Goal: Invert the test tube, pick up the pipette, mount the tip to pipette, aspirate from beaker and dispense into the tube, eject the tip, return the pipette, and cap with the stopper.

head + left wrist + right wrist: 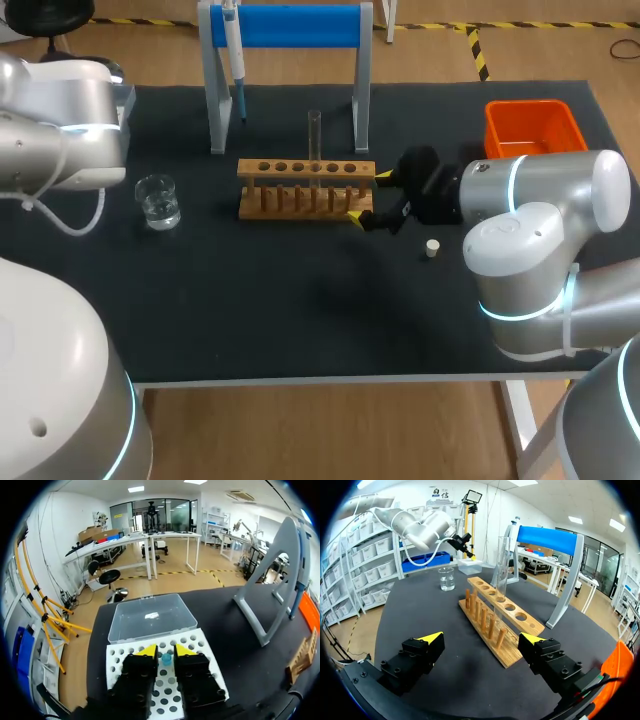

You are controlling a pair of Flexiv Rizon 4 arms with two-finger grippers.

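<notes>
wooden rack (306, 169), tube (314, 135) upright, before the spread right hand (482, 638); left hand (166, 651) seemingly barely parted.

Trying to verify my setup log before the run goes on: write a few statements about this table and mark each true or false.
1. The test tube stands upright in the wooden rack. True.
2. The right gripper holds the pipette. False: the gripper is open and empty, and the pipette hangs on the blue stand.
3. The stopper lies on the table, apart from the rack. True.
4. The beaker sits inside the orange bin. False: it stands on the table, at the rack's far side from the bin.
5. The left gripper is above the white tip rack. True.
</notes>
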